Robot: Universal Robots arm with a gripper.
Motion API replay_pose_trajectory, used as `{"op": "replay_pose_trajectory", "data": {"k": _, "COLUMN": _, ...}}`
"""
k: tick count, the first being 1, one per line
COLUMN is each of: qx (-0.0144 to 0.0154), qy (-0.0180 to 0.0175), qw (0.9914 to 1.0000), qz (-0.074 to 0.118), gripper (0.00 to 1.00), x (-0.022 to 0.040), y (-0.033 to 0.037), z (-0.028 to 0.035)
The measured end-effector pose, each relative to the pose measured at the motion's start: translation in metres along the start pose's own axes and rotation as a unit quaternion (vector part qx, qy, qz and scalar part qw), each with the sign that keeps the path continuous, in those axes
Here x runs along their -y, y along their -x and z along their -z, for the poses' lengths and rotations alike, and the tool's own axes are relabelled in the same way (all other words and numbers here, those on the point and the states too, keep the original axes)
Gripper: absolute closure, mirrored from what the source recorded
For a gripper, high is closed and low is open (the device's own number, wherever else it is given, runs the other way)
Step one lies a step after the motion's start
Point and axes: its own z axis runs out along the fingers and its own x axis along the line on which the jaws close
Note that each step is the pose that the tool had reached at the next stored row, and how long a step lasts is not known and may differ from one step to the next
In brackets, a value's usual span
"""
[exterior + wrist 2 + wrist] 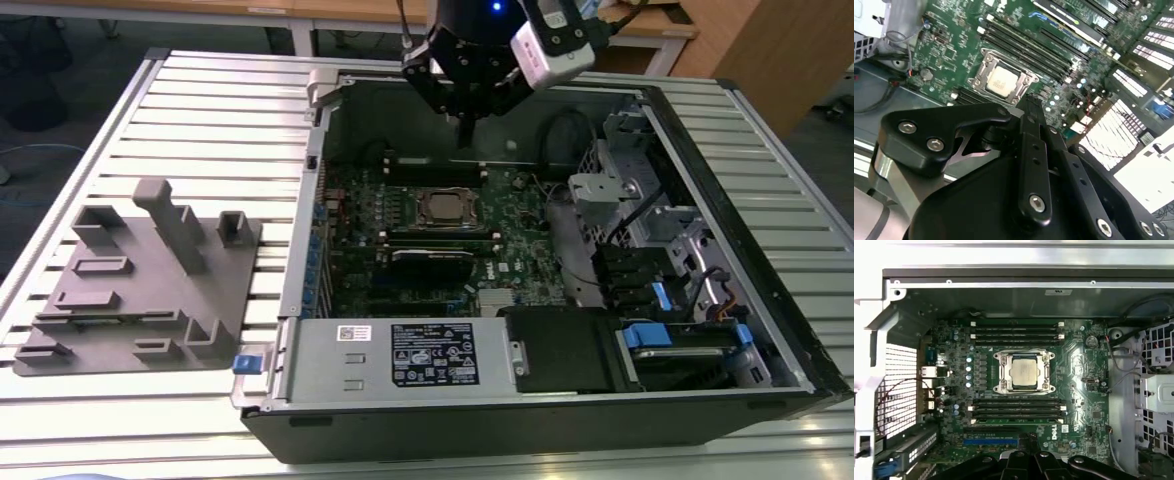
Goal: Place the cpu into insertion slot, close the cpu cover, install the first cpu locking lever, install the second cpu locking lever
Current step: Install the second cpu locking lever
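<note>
Cpu (1022,371) seated in insertion slot (1002,371), cpu cover (1023,354) down.
Your gripper (466,128) hovers above, fingers together, holding nothing.

Exterior view: high, oblique, far, looking down into open black computer case (747,330) on slatted table. First wrist view: straight down over green circuit board (1079,370). Second wrist view: closer, tilted, past black gripper (1030,106). All share silver-topped square cpu (441,208) (1001,82) (1023,371).
</note>
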Motion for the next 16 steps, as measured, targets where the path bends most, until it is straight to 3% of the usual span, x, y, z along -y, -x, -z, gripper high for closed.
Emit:
{"op": "replay_pose_trajectory", "data": {"k": 10, "qx": -0.0007, "qy": -0.0001, "qw": 1.00000, "qz": 0.000, "gripper": 0.89, "x": 0.0010, "y": 0.0021, "z": -0.0181}}
{"op": "replay_pose_trajectory", "data": {"k": 16, "qx": -0.0008, "qy": -0.0001, "qw": 1.00000, "qz": 0.000, "gripper": 0.89, "x": 0.0010, "y": 0.0022, "z": -0.0189}}
